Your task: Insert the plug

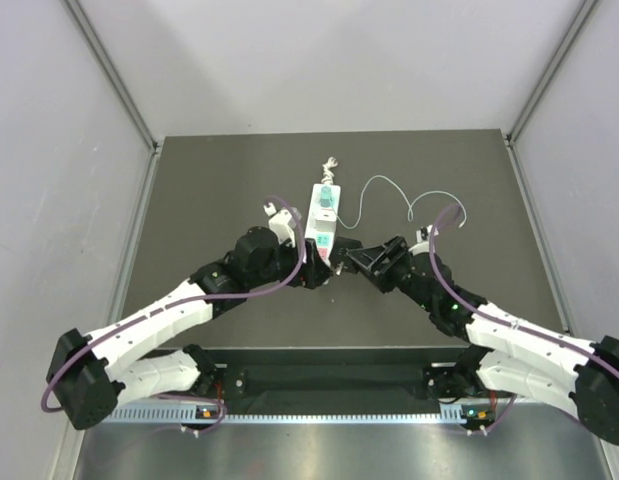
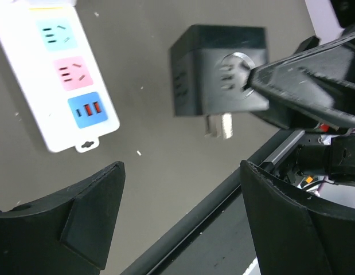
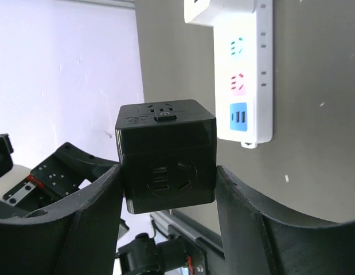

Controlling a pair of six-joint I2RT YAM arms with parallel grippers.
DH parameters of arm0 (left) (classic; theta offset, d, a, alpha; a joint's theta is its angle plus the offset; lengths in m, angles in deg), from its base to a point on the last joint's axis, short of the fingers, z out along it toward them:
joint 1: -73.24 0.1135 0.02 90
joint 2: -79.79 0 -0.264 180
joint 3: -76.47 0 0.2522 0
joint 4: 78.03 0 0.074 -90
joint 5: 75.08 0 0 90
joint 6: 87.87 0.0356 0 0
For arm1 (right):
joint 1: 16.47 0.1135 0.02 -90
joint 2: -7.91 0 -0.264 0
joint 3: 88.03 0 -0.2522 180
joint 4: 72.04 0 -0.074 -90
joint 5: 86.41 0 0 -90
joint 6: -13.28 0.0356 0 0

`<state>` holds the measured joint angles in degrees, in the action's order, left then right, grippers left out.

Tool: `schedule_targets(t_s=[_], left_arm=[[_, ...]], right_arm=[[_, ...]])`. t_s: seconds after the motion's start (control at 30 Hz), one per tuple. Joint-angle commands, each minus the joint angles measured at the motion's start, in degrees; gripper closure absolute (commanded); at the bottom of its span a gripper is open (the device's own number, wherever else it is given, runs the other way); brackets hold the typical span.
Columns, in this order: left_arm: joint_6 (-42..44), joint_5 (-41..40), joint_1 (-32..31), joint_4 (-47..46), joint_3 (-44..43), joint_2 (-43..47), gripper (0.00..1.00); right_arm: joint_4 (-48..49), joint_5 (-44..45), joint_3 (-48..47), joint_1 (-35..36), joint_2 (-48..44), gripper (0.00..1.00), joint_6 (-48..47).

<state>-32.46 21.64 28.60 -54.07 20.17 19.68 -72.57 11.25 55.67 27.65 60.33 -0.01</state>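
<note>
The teal-green plug (image 1: 329, 196) sits at the far end of the white power strip (image 1: 320, 238), its thin white cable (image 1: 389, 182) curling to the right. I cannot tell whether it is seated. My right gripper (image 3: 168, 172) is shut on a black cube adapter (image 3: 166, 154), held above the table near the strip's near end. In the left wrist view the cube (image 2: 217, 66) shows metal prongs (image 2: 218, 125) underneath. My left gripper (image 2: 182, 172) is open and empty, just left of the cube and near the strip (image 2: 57, 74).
The strip (image 3: 249, 74) has teal, pink and blue sockets. A small white block (image 3: 217, 10) sits at its far part. Both grippers (image 1: 327, 268) meet at the strip's near end. The table's front rail (image 2: 223, 195) runs below them.
</note>
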Motion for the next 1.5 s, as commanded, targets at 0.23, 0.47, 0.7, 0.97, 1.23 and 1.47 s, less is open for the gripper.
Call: schedule_targets(t_s=[0.23, 0.47, 0.7, 0.97, 1.23, 1.47], left_arm=[[2.9, -9.0, -5.4, -6.5, -4.1, -4.9, 0.14], [3.5, -11.3, -6.7, -8.4, -3.7, -4.7, 0.15], [3.6, -11.8, -6.9, -9.1, -3.7, -4.5, 0.19], [2.9, -13.8, -6.9, -7.6, -4.0, -4.6, 0.55], [2.2, -12.3, -6.9, -5.3, -6.1, -3.1, 0.97], [2.2, -9.3, -6.9, -5.4, -7.0, -0.8, 1.0]], right_arm=[[15.8, 5.5, -2.5, 7.1, 6.1, 0.89, 7.0], [17.7, 9.7, -2.2, 11.7, 7.3, 0.91, 9.9], [19.5, 12.3, -2.8, 14.4, 8.8, 0.92, 11.1], [20.1, 13.3, -3.6, 16.0, 9.2, 0.9, 10.0], [18.5, 13.4, -1.5, 16.0, 6.6, 0.8, 7.7], [18.1, 14.0, -0.6, 16.0, 2.6, 0.57, 2.4]])
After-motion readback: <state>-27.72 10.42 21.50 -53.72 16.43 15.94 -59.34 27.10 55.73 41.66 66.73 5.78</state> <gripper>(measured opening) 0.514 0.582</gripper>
